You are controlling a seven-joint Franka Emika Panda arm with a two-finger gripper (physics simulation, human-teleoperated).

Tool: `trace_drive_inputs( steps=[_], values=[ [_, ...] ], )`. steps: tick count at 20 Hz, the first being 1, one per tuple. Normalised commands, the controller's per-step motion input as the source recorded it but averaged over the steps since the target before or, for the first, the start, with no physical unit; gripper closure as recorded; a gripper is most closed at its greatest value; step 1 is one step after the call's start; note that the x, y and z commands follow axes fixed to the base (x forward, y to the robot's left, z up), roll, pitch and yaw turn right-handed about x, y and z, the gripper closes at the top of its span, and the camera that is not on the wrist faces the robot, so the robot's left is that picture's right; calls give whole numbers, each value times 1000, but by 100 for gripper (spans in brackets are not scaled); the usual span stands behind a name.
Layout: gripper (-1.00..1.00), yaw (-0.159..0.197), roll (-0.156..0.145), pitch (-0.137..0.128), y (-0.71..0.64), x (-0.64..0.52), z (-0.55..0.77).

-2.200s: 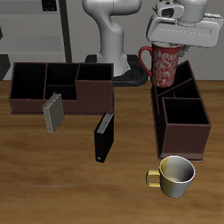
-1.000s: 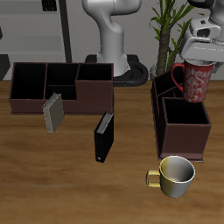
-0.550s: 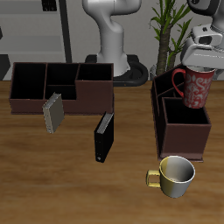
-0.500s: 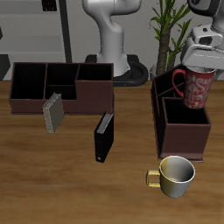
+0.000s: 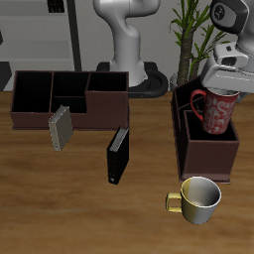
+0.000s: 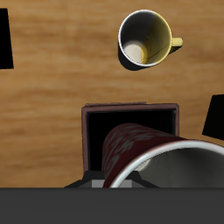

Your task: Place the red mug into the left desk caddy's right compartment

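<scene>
Red mug (image 5: 217,110): mottled white-and-red body, red loop handle, pale grey-white inside; upright, hanging from gripper (image 5: 224,89), claw clamped on its rim. Mug bottom sits partway inside right compartment (image 5: 212,130) of right desk caddy (image 5: 189,149); contact with floor not visible. Wrist view: mug (image 6: 140,150) directly over dark square section (image 6: 98,131). Yellowish-cream mug (image 5: 198,199) nearer table's front edge.

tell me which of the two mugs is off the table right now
The red mug, mottled red and white, held by the gripper over the right desk caddy. The plain yellowish-cream mug stands on the table.
</scene>
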Motion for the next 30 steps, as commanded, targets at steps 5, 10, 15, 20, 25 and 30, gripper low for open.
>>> trace_drive_inputs(
  steps=[5,10,15,20,25,30],
  values=[
    [100,3,-3,50,41,77,-363],
    [100,6,15,19,92,1,-145],
    [100,6,9,35,69,47,-200],
    [100,4,-8,41,7,123,-224],
    [100,-19,3,60,2,126,-305],
    [-100,-43,57,59,14,22,-153]
  ],
)
